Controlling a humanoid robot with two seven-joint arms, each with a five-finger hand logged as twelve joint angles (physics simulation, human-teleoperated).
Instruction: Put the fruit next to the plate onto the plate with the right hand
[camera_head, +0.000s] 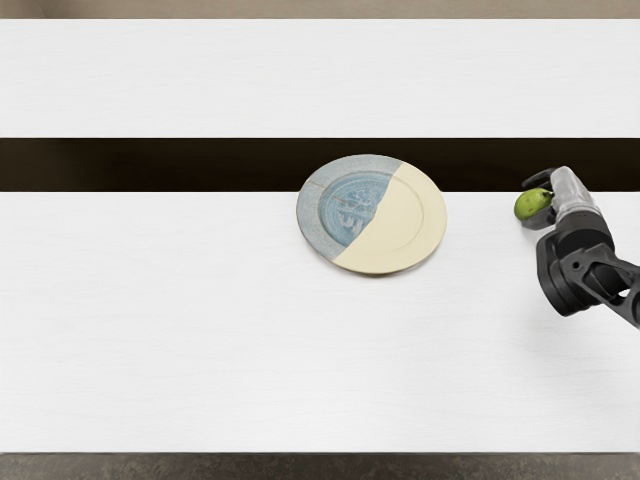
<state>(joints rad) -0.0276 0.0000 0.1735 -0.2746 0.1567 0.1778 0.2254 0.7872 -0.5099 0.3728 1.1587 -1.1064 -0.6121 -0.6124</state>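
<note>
A round plate (371, 213), blue-grey on its left and cream on its right, lies on the white table near the middle. To its right, well apart from the plate, is a small green fruit (530, 204). My right hand (541, 201) comes in from the right edge, and its dark fingers (537, 181) curl around the fruit from above and below. Part of the fruit is hidden behind the hand. I cannot tell whether the fruit rests on the table or is lifted slightly.
A dark gap (150, 164) runs across the table just behind the plate, separating the near surface from a far white surface (300, 80). The table's front edge (320, 453) lies at the bottom of the view.
</note>
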